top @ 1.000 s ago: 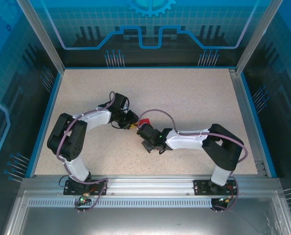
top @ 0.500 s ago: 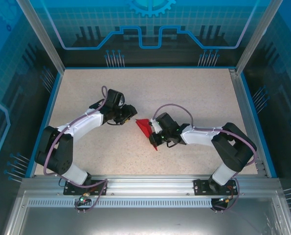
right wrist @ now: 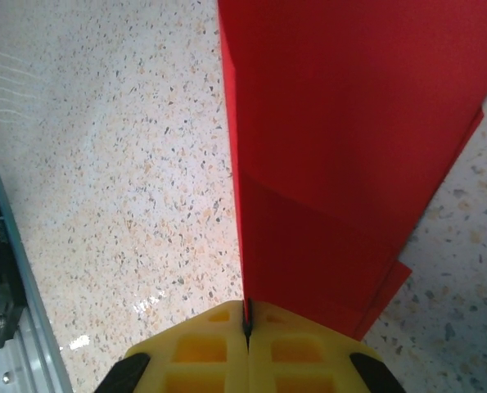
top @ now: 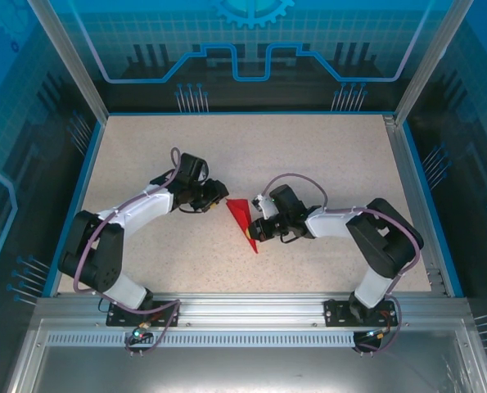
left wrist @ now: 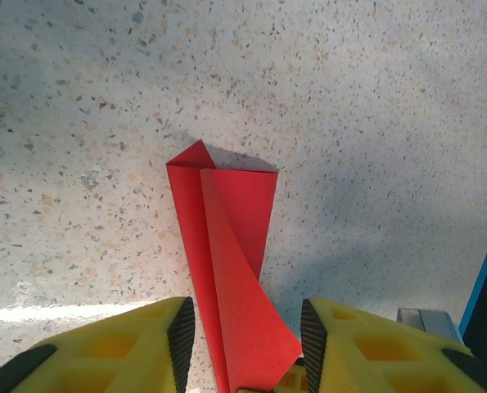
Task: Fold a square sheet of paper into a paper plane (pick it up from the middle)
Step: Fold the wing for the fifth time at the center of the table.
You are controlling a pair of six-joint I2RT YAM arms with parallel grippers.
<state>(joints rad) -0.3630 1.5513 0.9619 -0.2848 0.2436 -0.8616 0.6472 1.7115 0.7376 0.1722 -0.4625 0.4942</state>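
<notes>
The red paper (top: 242, 219) is lying near the middle of the table (top: 333, 155), folded into a long pointy shape. In the top view it is running from 11 o'clock down to 5 o'clock, right between the two grippers.

The paper is looking very thin and light, so I think even a small push is going to slide it. It is soft and bendy too. In the left wrist view one flap of the paper (left wrist: 227, 246) is lifting up off the table. A hard squeeze or a tug is likely going to crumple or tear it. The folded edges are looking thicker and stiffer, so I think those are the best places to hold it, with a flat, gentle pinch.

The right gripper (top: 256, 232) is sitting at the paper's 4 o'clock side. Its arm is reaching in from 3 o'clock with the elbow bent and the wrist low over the table. In the right wrist view the two yellow fingers of the right gripper (right wrist: 247, 327) are pressing tight together, pinching an edge of the paper (right wrist: 341, 123) between them.

The left gripper (top: 215, 196) is waiting at the paper's 10 o'clock end. Its arm is curving up from 7 o'clock, and the wrist is pointing toward 3 o'clock. In the left wrist view the left gripper (left wrist: 245, 327) is standing with its fingers apart, and the near end of the paper is below them, clear of the gripper
</notes>
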